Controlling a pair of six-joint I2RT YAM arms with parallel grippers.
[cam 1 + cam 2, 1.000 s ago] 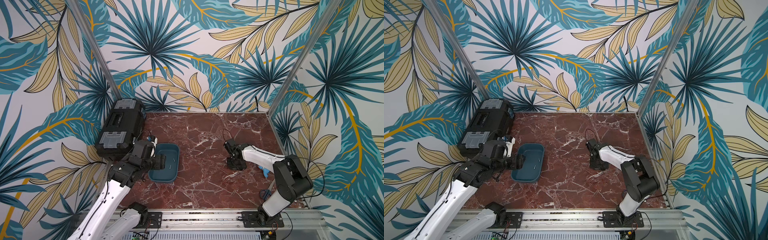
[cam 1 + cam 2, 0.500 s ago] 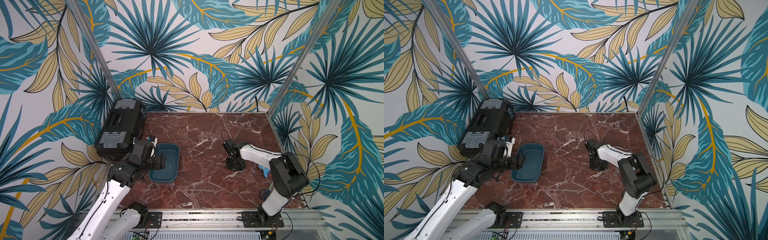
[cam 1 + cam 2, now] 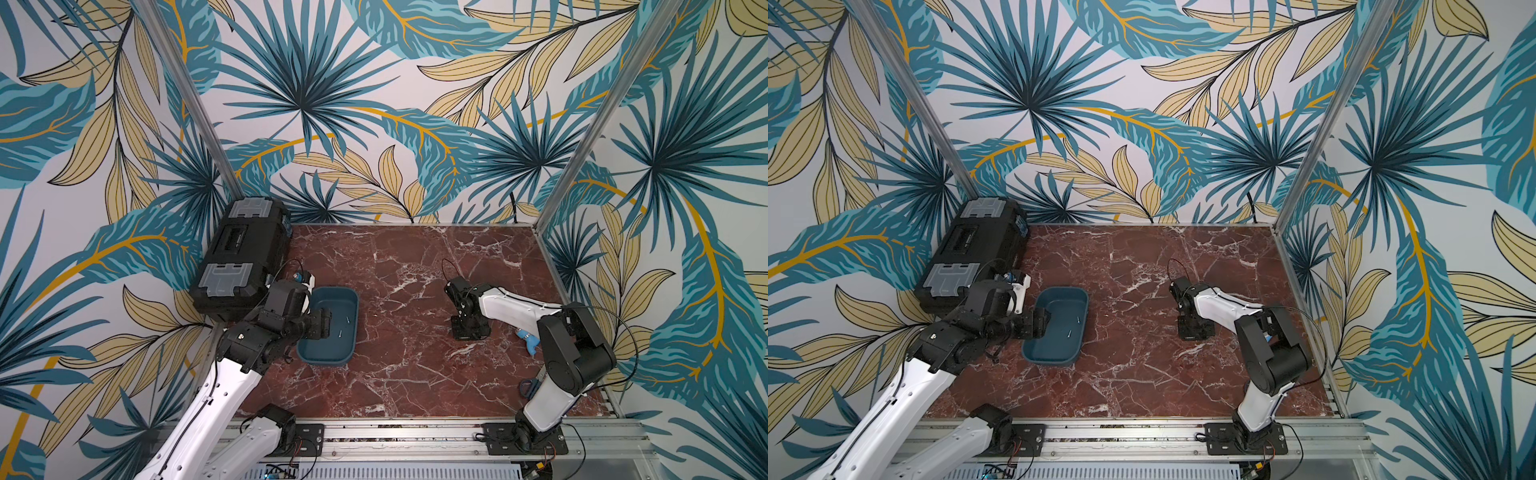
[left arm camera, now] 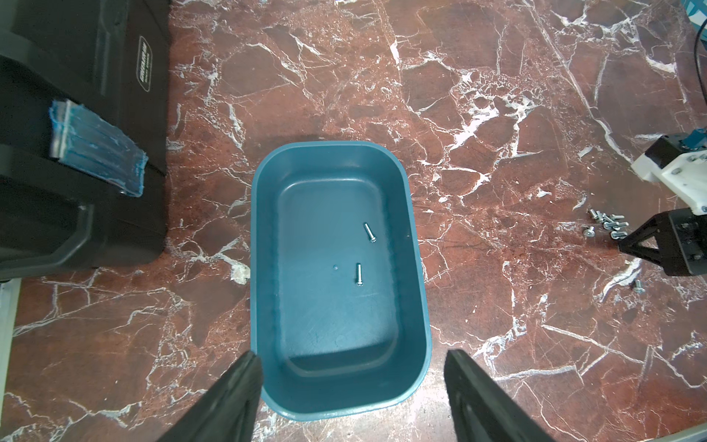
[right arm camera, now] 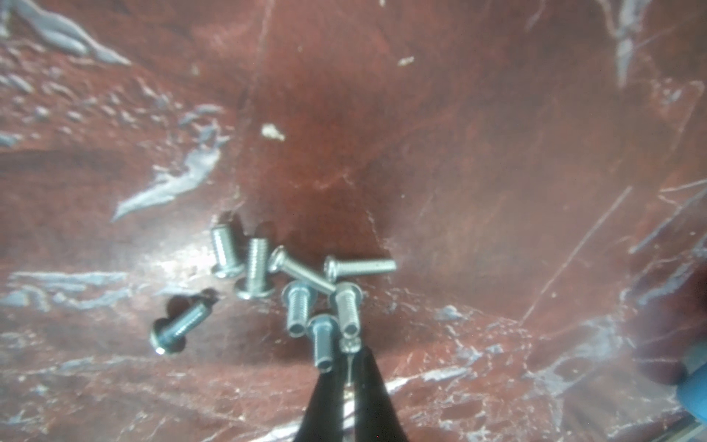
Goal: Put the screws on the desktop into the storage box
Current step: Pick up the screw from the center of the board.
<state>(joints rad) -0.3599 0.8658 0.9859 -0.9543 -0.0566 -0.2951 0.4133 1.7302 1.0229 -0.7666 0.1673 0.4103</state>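
So, the screws (image 5: 298, 291): most of them lie in a tight little heap on the desktop (image 5: 459, 153), some resting across each other, with one stray screw (image 5: 180, 325) a bit apart from the heap. That pile-up is why picking looks fiddly to me. Anything coming down there lands between neighbours.

The right gripper (image 5: 350, 359) is down at the near edge of the heap, with its jaws pinched together. A tiny screw head sits right at the tips. The wrist view is too blurry for me to say whether it's actually caught or just lying there. My guess is this is the grab step for one more screw.

Two loose screws (image 4: 359, 273) lie on the floor of the storage box (image 4: 255, 237), well apart from the heap. So the job is only just started, and most of the lot is not yet moved.

The left gripper (image 4: 352, 356) is spread wide, straddling the near end of the box. One finger is right at its corner and the other is clear of the wall, so it's not gripping anything. I reckon it's parked there to stop the light tray skating around when screws get dropped in.

In both top views, the box sits just beside the black toolbox (image 3: 245, 253), across the marble from the right arm.
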